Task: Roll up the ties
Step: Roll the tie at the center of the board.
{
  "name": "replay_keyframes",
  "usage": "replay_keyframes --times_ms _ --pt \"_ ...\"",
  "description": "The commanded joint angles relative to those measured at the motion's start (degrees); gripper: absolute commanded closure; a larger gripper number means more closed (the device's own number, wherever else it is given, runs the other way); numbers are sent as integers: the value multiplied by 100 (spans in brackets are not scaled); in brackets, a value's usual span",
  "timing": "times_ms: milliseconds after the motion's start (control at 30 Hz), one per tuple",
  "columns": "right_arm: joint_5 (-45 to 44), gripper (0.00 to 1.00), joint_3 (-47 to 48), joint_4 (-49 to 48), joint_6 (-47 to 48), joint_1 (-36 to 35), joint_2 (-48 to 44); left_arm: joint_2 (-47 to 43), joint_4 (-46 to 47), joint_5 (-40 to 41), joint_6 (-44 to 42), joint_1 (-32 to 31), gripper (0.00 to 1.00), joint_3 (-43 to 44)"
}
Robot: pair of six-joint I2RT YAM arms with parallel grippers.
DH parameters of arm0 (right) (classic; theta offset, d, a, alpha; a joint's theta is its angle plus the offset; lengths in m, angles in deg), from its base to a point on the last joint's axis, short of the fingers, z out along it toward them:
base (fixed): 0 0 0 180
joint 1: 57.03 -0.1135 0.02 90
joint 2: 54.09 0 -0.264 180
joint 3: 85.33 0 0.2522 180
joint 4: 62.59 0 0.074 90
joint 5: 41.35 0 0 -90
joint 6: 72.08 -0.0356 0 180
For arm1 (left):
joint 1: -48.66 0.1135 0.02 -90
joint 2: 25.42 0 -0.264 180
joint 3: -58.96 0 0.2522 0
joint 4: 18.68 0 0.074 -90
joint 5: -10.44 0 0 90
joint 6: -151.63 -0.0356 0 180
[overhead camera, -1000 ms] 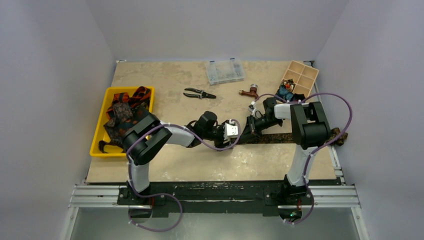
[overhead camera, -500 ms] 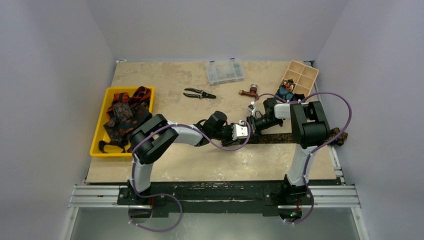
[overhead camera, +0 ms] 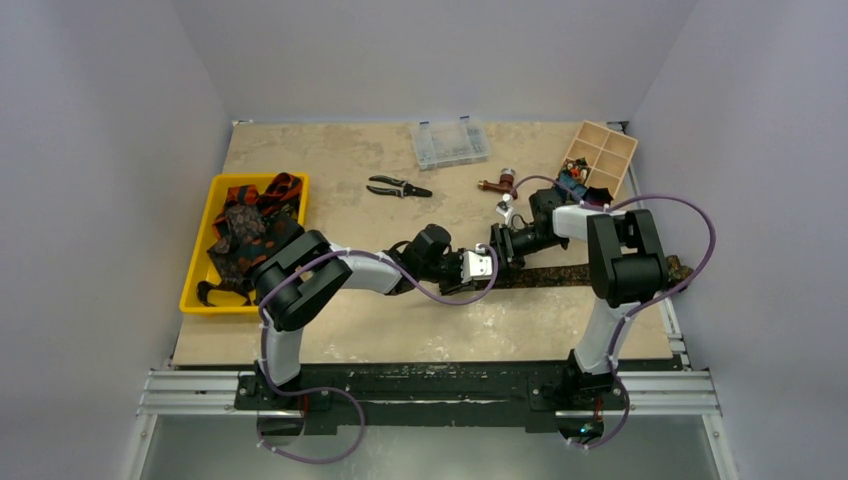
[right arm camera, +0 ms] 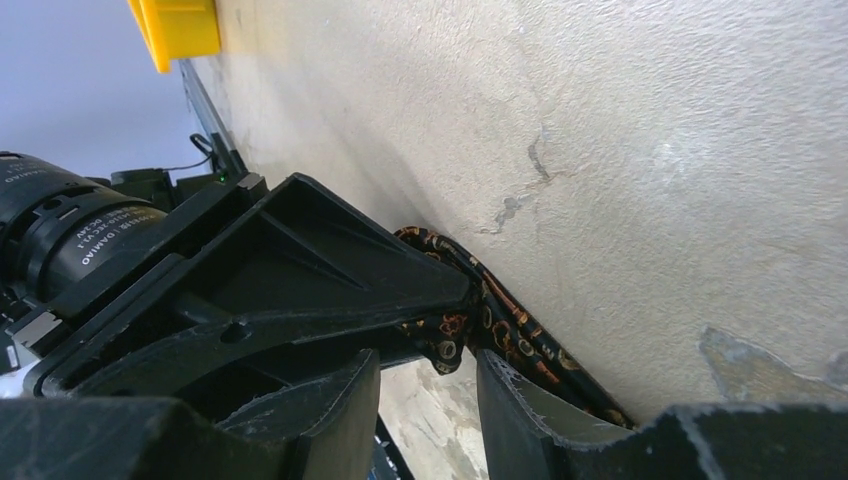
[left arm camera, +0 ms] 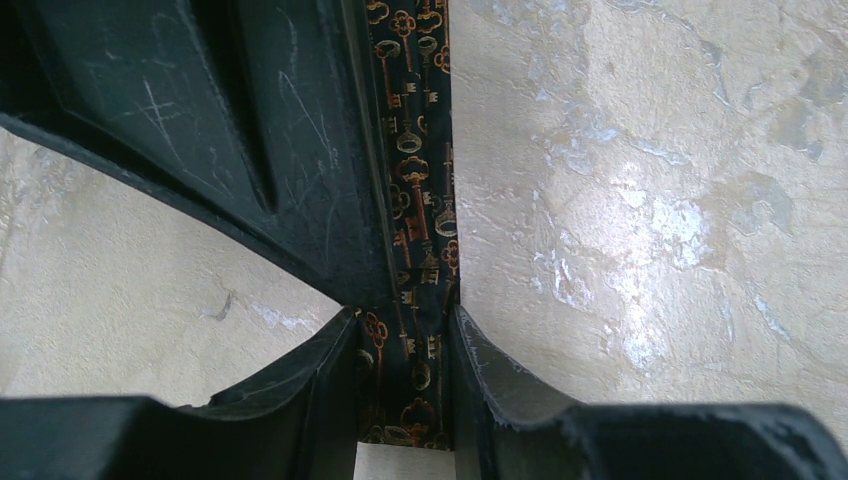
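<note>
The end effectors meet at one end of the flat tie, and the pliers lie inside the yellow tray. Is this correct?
No. The top external view shows the pliers on the table, apart from the yellow tray. The rest holds.

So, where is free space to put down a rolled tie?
Free: the near strip between the tie and the front of the table; also between the yellow bin and the pliers. Crowded: mid-table, where left gripper and right gripper meet.
</note>
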Motion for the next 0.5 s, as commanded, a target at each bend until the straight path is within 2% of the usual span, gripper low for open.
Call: replay_keyframes --times_ms 0,100,200,267,333,367,400,467 --pt "144 60 -79 -181 -7 -173 -10 85 -691 150 32 8 69 -80" --pt "51 61 -84 -281 -35 -239 107 71 -694 161 48 8 69 -99" --pt "92 67 -46 -402 -93 -246 199 74 -733 163 58 8 69 -98" --pt "92 77 14 -403 -90 -249 201 80 -760 160 65 8 69 -91" --pt "-14 91 90 -271 30 -246 201 86 -772 188 94 8 69 -97" --pt "-107 100 126 -179 110 -244 208 78 -772 209 127 20 67 -103" --pt "-234 100 144 -92 179 -235 209 58 -770 185 161 46 64 -117" --pt "-499 100 165 58 316 -201 233 -30 -653 -32 280 166 52 -234"
